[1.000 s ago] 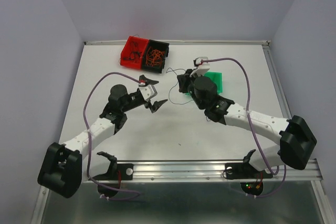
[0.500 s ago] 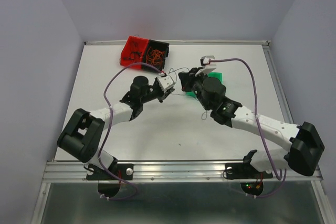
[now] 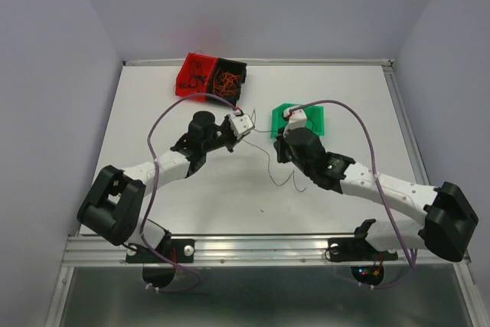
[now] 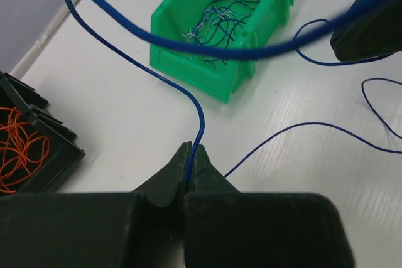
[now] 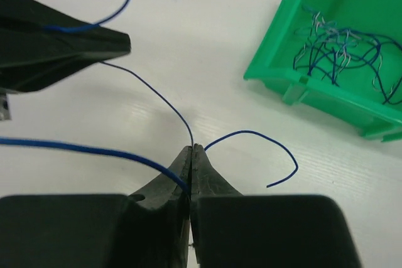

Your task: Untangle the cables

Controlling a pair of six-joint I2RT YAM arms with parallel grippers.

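Observation:
My left gripper [image 4: 191,147] is shut on a thin blue cable [image 4: 132,61] that rises from its tips and arcs across the view. The right gripper [image 5: 191,147] is shut on blue cables [image 5: 160,101]; one strand runs to the left gripper's fingers [image 5: 69,48], and a free end [image 5: 264,139] curls to the right. From above, the left gripper [image 3: 246,129] and right gripper [image 3: 280,143] stand close together mid-table, with a loose blue strand [image 3: 277,170] lying below them. More blue cables lie in the green bin [image 4: 188,20].
The green bin [image 3: 314,120] sits just behind the right gripper. A red bin [image 3: 191,67] and a black bin [image 3: 237,70] holding orange wires [image 3: 227,80] stand at the back left. The black bin's corner [image 4: 63,145] shows in the left wrist view.
The left arm swung in toward the centre and its gripper closed on the blue cable. The right arm drew back toward the near side, uncovering the green bin.

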